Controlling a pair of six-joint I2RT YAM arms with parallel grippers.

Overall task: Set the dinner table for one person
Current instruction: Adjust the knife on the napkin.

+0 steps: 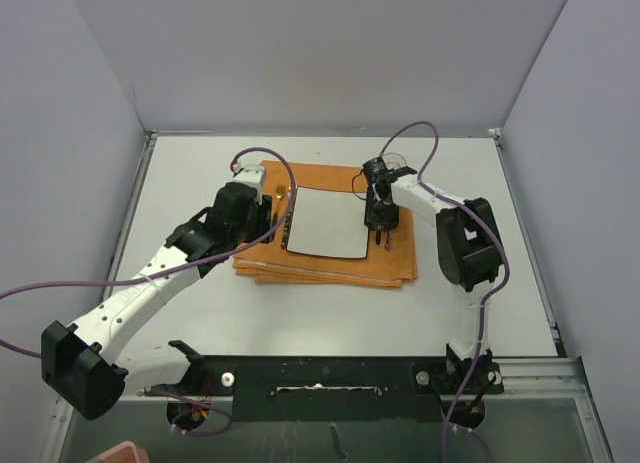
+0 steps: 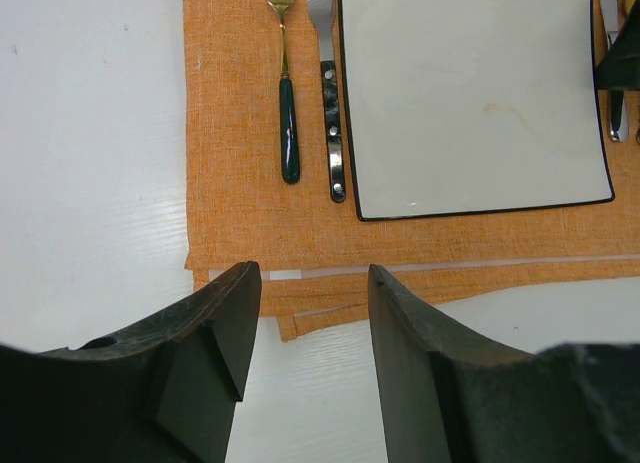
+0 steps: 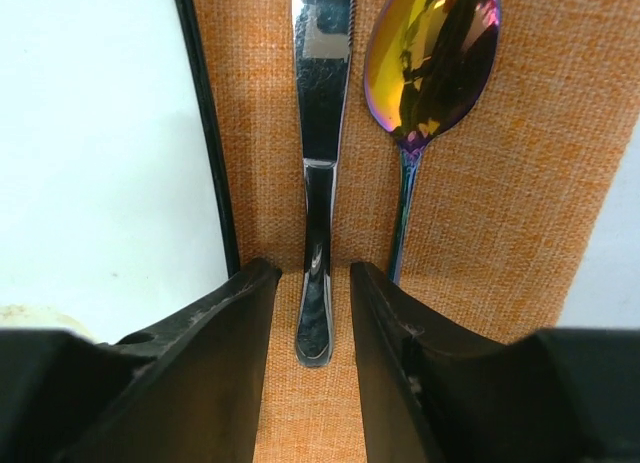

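On the off-white dinner table (image 1: 200,173) lies a folded orange mat (image 1: 340,263) with a square white plate (image 1: 325,223) on it. Left of the plate (image 2: 470,93) lie a gold fork with a green handle (image 2: 288,113) and a fork with a black handle (image 2: 334,123). Right of the plate lie a knife (image 3: 322,183) and an iridescent spoon (image 3: 430,58). My right gripper (image 3: 315,273) is low over the knife's handle, jaws apart with a gap on each side. My left gripper (image 2: 315,273) hovers open and empty over the mat's near edge (image 2: 400,278).
Grey walls close in the table on the left, back and right. The right arm's elbow (image 1: 465,243) stands just right of the mat. Purple cables (image 1: 420,133) loop above both arms. Bare tabletop (image 2: 90,183) lies left of the mat.
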